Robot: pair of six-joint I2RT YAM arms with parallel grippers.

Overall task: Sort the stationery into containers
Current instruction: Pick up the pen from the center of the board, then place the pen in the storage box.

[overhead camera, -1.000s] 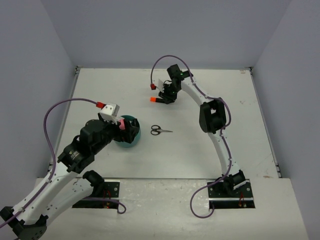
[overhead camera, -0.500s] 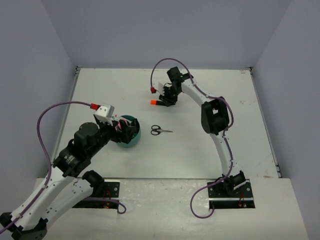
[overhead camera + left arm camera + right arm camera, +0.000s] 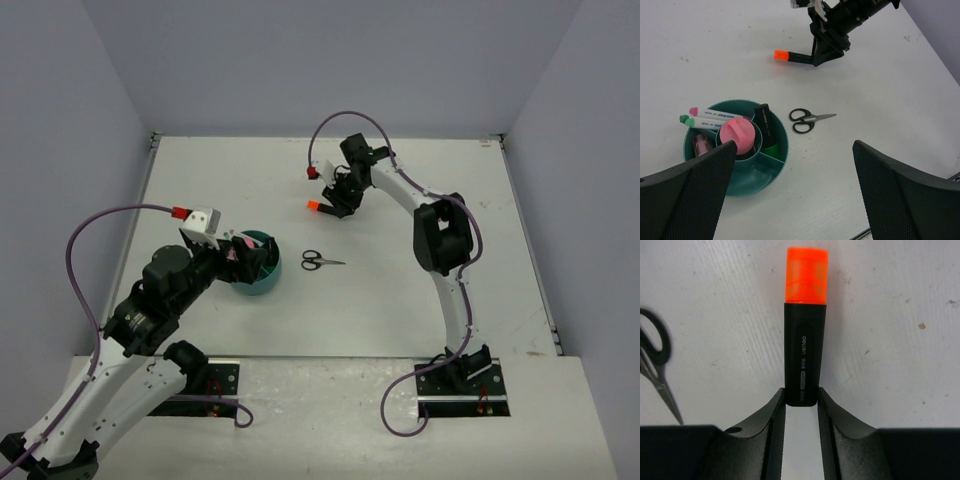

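Note:
My right gripper [image 3: 801,395] is shut on the rear end of a black highlighter with an orange cap [image 3: 804,355], low over the far middle of the table [image 3: 313,206]. I cannot tell if the highlighter touches the table. Black-handled scissors [image 3: 320,261] lie flat between that highlighter and the teal organizer [image 3: 265,280]. My left gripper [image 3: 792,150] is open and empty above the organizer [image 3: 784,150]. The organizer holds a pink tube [image 3: 737,135], white pens [image 3: 715,118] and a green-capped highlighter [image 3: 767,137].
The right arm [image 3: 440,235] stretches across the right half of the table. Grey walls close in the table on three sides. A purple cable [image 3: 100,225] loops off the left arm.
My left gripper has risen a little and shifted slightly left. My right gripper has shifted slightly right with the orange highlighter.

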